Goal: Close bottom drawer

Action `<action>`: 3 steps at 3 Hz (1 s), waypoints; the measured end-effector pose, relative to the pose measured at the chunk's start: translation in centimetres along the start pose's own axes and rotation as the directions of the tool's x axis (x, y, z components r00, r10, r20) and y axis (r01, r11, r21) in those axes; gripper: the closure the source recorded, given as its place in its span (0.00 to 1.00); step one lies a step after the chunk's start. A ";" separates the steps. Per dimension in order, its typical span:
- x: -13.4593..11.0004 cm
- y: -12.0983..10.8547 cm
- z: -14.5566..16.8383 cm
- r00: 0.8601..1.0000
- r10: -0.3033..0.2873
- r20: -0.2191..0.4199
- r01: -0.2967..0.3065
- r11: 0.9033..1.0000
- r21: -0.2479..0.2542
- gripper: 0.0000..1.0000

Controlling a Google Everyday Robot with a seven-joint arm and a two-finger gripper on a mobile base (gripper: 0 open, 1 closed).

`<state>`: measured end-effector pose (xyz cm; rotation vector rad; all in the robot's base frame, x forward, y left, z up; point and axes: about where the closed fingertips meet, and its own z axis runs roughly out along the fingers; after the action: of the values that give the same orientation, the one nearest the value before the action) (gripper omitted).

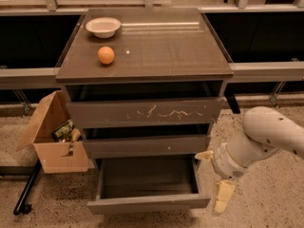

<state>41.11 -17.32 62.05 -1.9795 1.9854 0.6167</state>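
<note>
Cabinet top (180, 51) bears bowl (103, 26) and orange (106, 55); pincer (213, 182) hangs low over the floor (266, 203).

Three drawers (142, 112) (147, 146) (148, 203), a bowl (103, 26), an orange (106, 55), a box (59, 160), one hand (214, 175) lower-right.
</note>
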 end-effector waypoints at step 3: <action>8.9 -1.7 16.5 0.994 -0.003 0.107 0.015 0.993 -0.113 0.00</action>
<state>40.79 -17.25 43.27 -1.9741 1.9168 0.8327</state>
